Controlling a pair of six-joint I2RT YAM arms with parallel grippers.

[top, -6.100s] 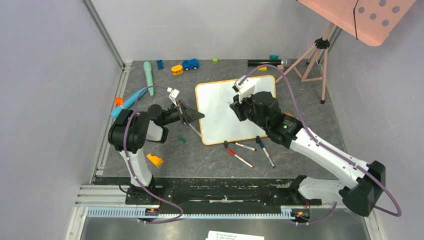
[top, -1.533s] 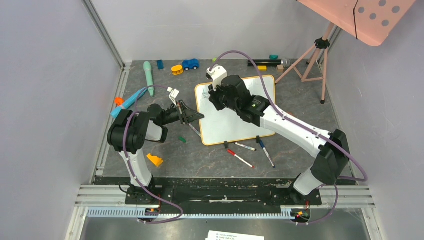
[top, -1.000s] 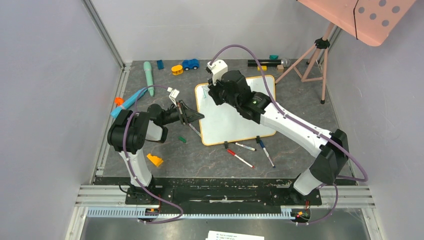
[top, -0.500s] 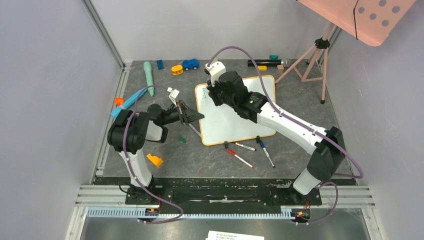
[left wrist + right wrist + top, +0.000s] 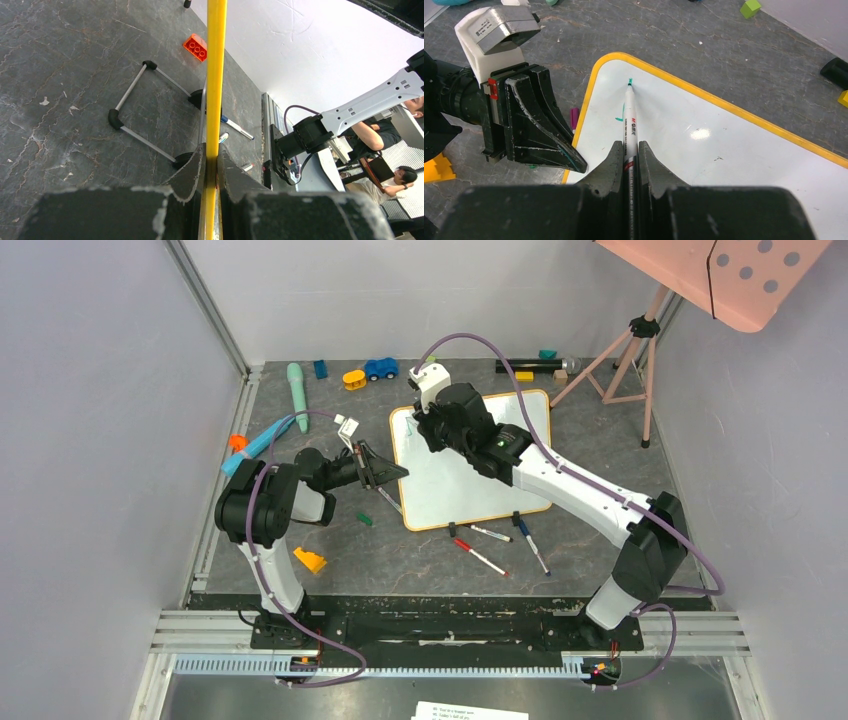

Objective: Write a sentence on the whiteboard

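Note:
The whiteboard (image 5: 470, 485) is propped up on the dark table, white with an orange-yellow frame. My left gripper (image 5: 396, 472) is shut on its left edge; in the left wrist view the yellow frame (image 5: 216, 75) runs between my closed fingers (image 5: 192, 170). My right gripper (image 5: 432, 436) hovers over the board's far-left corner, shut on a white marker (image 5: 630, 117). The marker's teal tip touches the board (image 5: 724, 165) near the corner. Of the sentence, only two short teal strokes (image 5: 619, 119) show beside the tip; no words are readable.
Several loose markers (image 5: 486, 558) lie just in front of the board's near edge. Toys sit along the back: a blue car (image 5: 380, 368), a yellow piece (image 5: 354, 379) and a teal stick (image 5: 297, 395). An orange brick (image 5: 310, 560) lies near left. A tripod (image 5: 625, 350) stands far right.
My right arm has swung left from the board's middle right to its far-left corner, then held nearly still there. My left gripper has kept its grip on the board edge.

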